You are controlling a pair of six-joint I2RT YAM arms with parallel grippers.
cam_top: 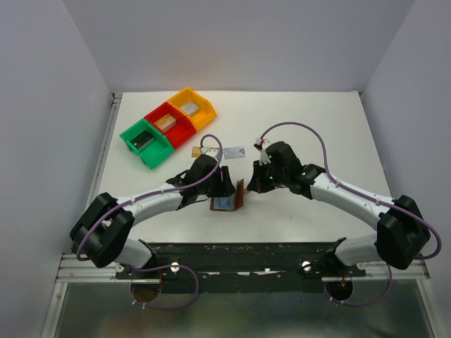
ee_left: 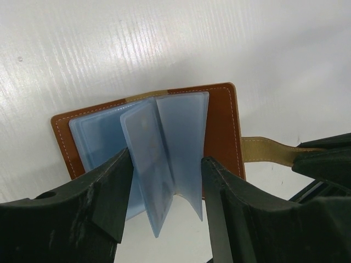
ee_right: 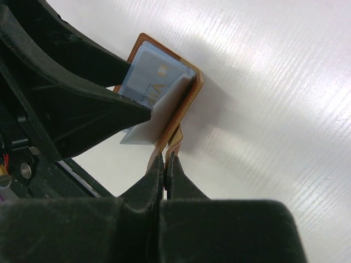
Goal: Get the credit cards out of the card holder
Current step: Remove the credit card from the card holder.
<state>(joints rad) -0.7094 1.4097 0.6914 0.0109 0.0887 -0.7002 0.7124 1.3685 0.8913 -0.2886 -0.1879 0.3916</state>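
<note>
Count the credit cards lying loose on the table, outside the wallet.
2: a gold-tan card just right of the green bin, and a silvery-blue card further right. Others may be hidden under the arms or inside the card holder.

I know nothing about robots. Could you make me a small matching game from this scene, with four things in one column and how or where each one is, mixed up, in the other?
Things
1. brown leather card holder
2. gold-tan flat card
3. left gripper
4. right gripper

States
A. shut, pinching the holder's tan strap
B. lying flat on the white table, out of the holder
C. open, fingers either side of the light-blue sleeves
D. open, between the two grippers

Pairs: 1-D, 2-B, 3-C, 4-A
</note>
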